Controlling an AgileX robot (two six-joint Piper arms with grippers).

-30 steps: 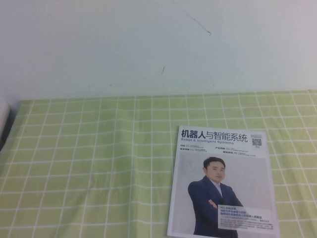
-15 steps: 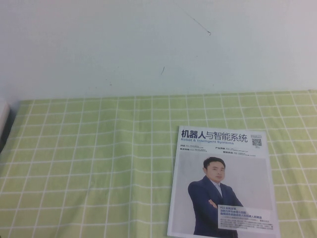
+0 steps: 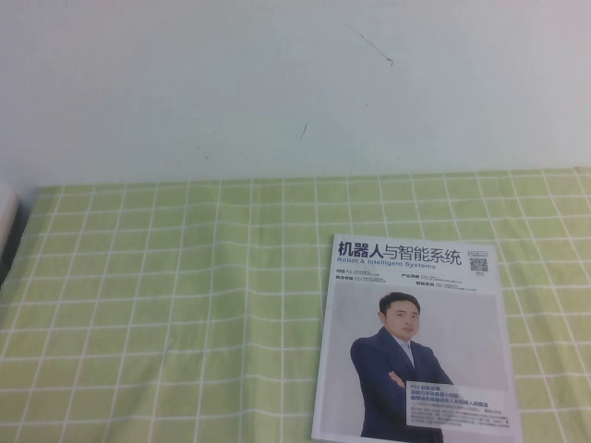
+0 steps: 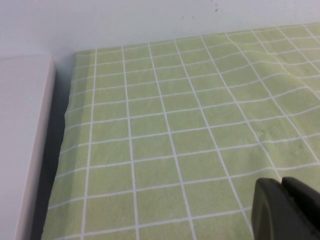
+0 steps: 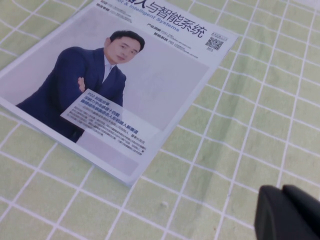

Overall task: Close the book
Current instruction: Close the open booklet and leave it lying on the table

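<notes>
One book (image 3: 417, 343) (机器人与智能系统): right hand (image 5: 281, 200) near, left (image 4: 281, 195) far.

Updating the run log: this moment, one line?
book closed, cover up | left gripper shut, over cloth | right gripper shut, near book

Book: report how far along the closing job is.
Done: the book lies shut and flat, cover up, on the cloth. In hand: nothing. The left gripper hangs over bare cloth away from the book, and the right gripper hangs over the cloth beside it. Neither touches it. Left: nothing that shows; the job looks complete.
</notes>
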